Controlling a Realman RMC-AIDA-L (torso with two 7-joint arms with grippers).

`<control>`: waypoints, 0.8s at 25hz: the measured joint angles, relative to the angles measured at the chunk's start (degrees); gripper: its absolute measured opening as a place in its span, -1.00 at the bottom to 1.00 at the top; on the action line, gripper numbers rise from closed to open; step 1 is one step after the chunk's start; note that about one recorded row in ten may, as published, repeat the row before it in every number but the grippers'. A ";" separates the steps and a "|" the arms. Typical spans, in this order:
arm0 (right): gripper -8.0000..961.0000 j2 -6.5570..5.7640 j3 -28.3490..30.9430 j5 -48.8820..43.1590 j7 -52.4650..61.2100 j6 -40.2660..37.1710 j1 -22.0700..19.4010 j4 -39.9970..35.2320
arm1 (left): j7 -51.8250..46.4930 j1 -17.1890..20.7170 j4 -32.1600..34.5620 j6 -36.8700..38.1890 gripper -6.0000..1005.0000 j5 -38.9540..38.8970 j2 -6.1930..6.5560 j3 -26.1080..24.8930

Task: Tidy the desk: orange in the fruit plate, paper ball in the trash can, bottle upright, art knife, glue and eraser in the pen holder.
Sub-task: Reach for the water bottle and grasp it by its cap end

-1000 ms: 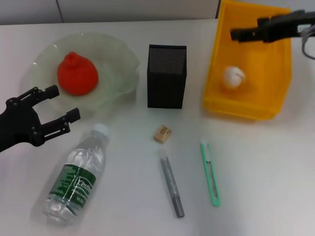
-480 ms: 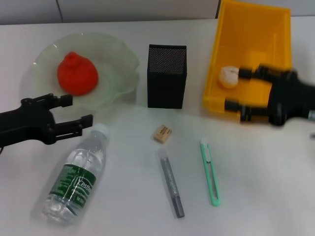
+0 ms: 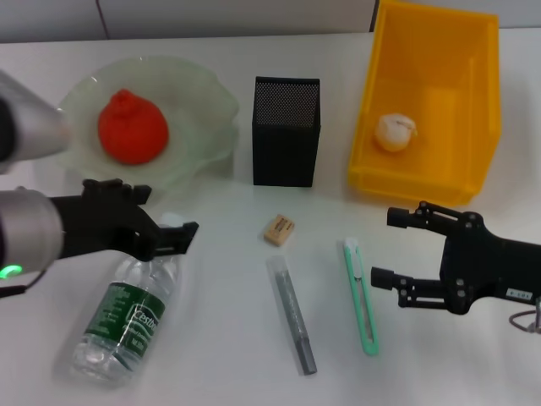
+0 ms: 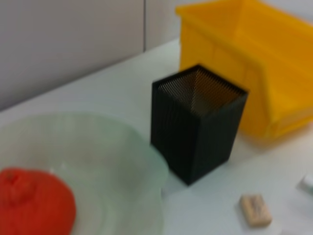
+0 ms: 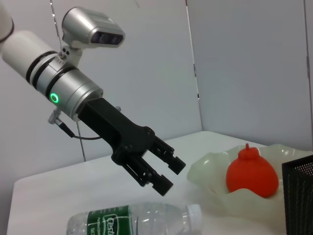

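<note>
Grippers [image 3: 161, 213] [image 3: 390, 247] gape over bottle [image 3: 131, 304] and art knife [image 3: 362, 299].

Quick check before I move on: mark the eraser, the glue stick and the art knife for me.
eraser [image 3: 279, 229], head view, middle of its top face.
glue stick [image 3: 295, 315], head view, middle of the grey barrel.
art knife [image 3: 361, 297], head view, middle of the green handle.

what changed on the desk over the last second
The right claw left the trash can and dropped beside the art knife, open and empty. The left claw advanced over the lying bottle's cap, open. Orange, paper ball, glue and eraser stayed put.
</note>
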 joint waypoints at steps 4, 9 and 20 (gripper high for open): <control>0.78 0.00 0.04 -0.01 -1.14 0.17 0.11 1.96 | -13.88 -1.86 2.66 0.28 0.61 14.88 0.01 8.35; 0.78 0.02 -0.21 -0.01 -2.21 0.67 0.31 3.32 | -21.93 -4.31 1.27 0.88 0.62 21.96 -0.04 11.84; 0.78 -0.04 -0.16 -1.78 -4.48 1.00 1.88 5.78 | -23.30 -8.78 -4.60 -0.51 0.62 22.13 -0.25 12.04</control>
